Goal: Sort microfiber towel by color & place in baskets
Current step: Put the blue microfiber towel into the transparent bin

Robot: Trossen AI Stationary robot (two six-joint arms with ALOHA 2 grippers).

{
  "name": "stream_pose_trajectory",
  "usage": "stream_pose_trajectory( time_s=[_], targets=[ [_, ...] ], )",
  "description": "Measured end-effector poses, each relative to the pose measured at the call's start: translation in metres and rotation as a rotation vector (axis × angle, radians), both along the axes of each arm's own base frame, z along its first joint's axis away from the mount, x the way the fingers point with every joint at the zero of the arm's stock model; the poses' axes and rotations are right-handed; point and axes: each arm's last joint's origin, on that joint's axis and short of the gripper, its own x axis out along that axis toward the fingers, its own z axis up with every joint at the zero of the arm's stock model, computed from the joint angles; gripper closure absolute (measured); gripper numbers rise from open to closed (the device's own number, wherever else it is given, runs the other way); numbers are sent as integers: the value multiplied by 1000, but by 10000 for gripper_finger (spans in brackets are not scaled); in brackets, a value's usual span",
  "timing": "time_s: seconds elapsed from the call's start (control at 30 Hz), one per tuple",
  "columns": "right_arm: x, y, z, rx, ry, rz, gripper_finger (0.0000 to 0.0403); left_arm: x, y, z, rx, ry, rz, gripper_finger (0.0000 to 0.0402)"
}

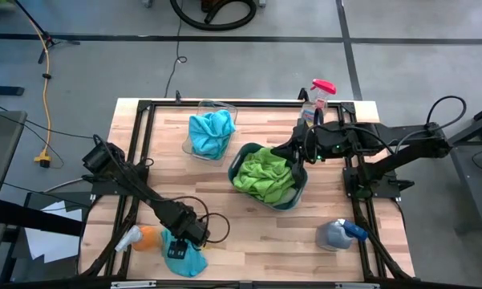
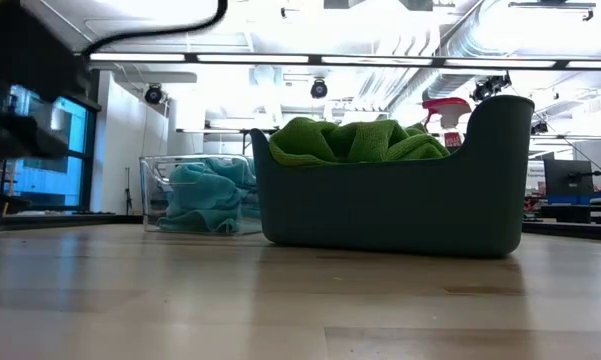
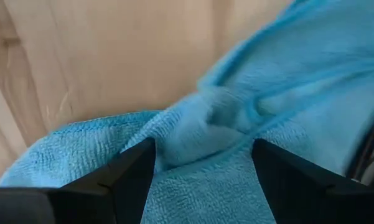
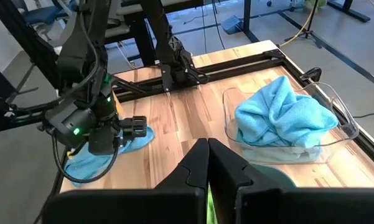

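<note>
The left gripper [image 1: 179,249] was down at the near edge of the counter [image 1: 249,233], right on top of the last loose turquoise towel [image 1: 188,262]. Its fingers [image 3: 127,180] stood wide apart, one on each side of a raised fold of the cloth, and nothing was pinched between them yet. The towel lay flat and rumpled on the wood, with an orange bottle [image 1: 136,238] just beside it.

From where I stood, the step in hand looked like the pick-up of that blue towel. To do it well, I judged the fingers should sink until the ridge of cloth sat deep between them, then close fully, since a soft fuzzy cloth slips out of a shallow pinch. A straight lift would let the rest of the towel hang free and keep it from dragging the bottle over.

The clear basket [image 1: 200,144] toward the far side already held a heap of turquoise towels [image 1: 211,132], so that seemed the right home for this one. The dark teal basket [image 1: 293,197] near the middle was piled with lime green towels [image 1: 265,178]. I thought the carry should go high enough to clear the clear basket's rim, with the release made over the middle of the heap.

The right gripper [image 1: 293,150] hung over the far edge of the teal basket, fingers [image 4: 230,171] pressed together and empty, out of the left arm's way.
</note>
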Motion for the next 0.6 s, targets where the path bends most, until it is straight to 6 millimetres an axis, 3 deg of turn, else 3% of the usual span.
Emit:
stream_pose_trajectory(
  time_s=[0.2,0.37,0.47,0.6],
  targets=[
    [0,-1,-1,-6,12,-10,402,3,-2,-22,54,75,27,144],
    [-1,-1,-3,-2,28,-14,402,5,0,-25,63,82,55,169],
    [-1,-1,-2,-2,27,-14,402,7,4,-16,48,38,67,226],
    [-1,-1,-3,0,31,-15,402,9,10,5,19,-60,88,356]
  ],
)
